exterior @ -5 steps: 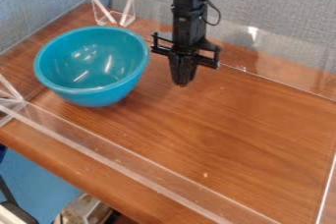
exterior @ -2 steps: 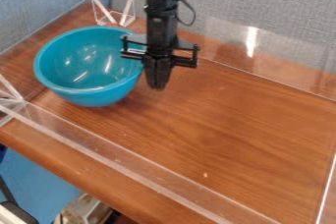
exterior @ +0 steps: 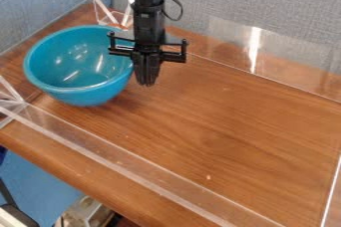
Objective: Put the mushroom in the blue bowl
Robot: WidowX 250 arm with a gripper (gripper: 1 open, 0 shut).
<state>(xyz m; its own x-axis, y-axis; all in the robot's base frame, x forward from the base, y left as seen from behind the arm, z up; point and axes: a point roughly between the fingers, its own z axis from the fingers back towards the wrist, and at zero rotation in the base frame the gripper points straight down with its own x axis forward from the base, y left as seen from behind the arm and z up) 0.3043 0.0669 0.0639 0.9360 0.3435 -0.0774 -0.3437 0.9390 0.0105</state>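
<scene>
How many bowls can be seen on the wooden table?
1. The blue bowl stands at the left side of the table, just left of the gripper. No other bowl shows.

Gripper [exterior: 147, 80] tip too dark to tell what's held; it hides part of bowl [exterior: 74, 67] rim; arm cut off at top.

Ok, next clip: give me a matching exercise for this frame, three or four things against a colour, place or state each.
Things:
1. blue bowl
2. gripper
3. table
4. clear wall

Descriptions:
A. brown wood grain
B. black, shut, pointing down
C. transparent, along the table's edge
D. turquoise, at the left of the table

Pairs: 1-D, 2-B, 3-A, 4-C
</scene>
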